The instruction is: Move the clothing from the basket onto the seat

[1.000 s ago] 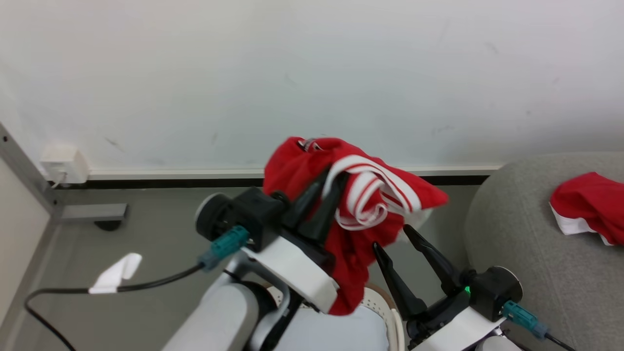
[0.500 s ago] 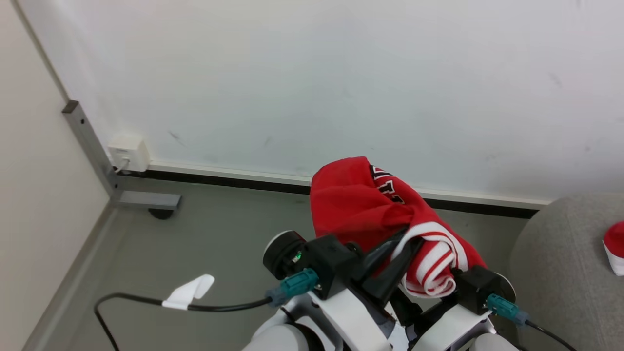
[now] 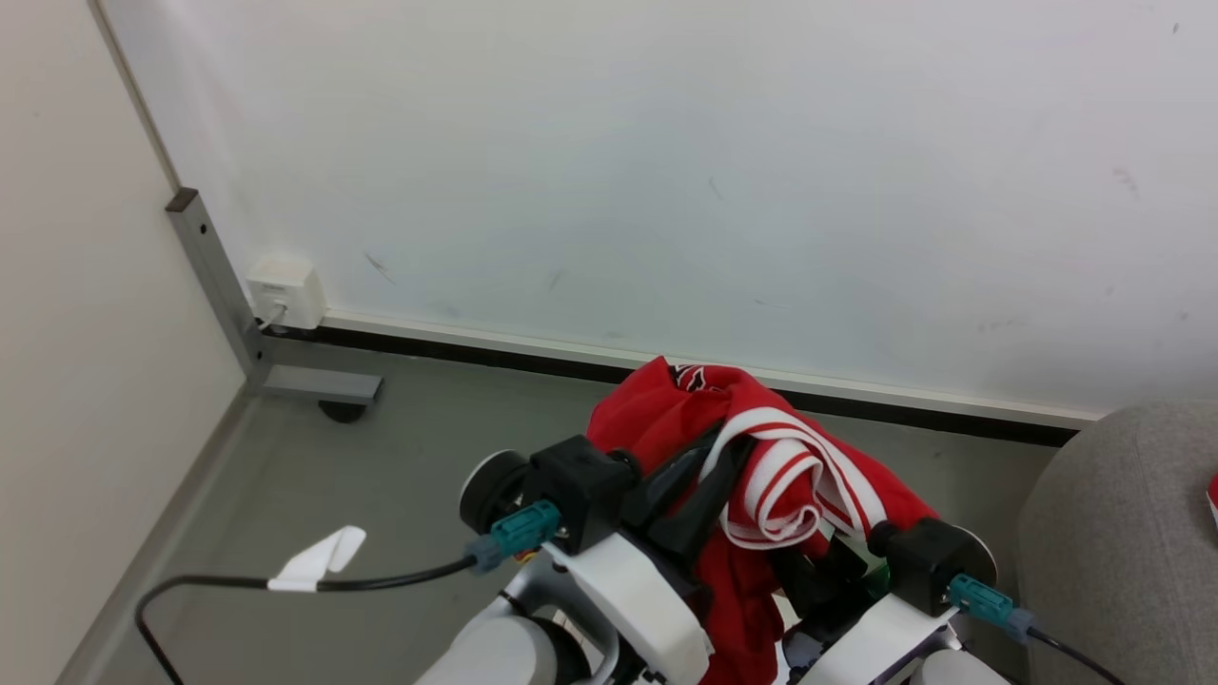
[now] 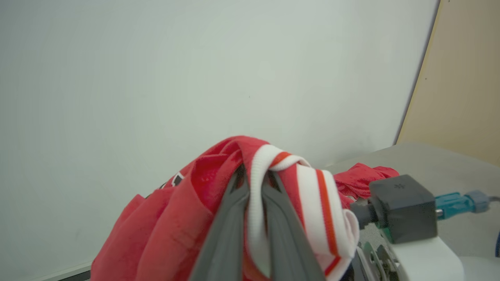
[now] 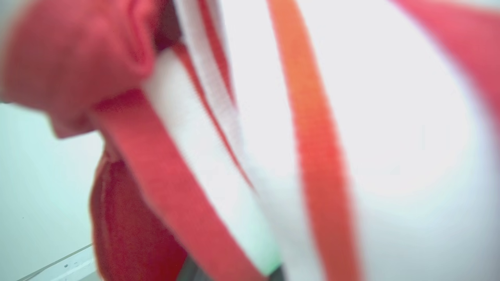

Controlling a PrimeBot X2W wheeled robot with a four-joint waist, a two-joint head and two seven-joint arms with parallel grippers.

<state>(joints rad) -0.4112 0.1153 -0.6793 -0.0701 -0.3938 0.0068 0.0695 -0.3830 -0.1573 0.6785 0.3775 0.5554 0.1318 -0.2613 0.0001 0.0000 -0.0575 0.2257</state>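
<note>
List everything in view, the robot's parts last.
wall: one, white, behind everything
floor: one, grey, below wall
panel: one, beige, far left
metal post: one, grey, left corner
socket box: one, white, low on wall beside post
cable: one, black, white tape tag, lower left
sofa: one, grey, lower right
red garment: one, red, white-striped trim, held aloft, centre
second garment: one, red sliver, on sofa, right edge
left gripper: one, dark, shut on red garment's white trim
right gripper: one, dark, fingers hidden under red garment
</note>
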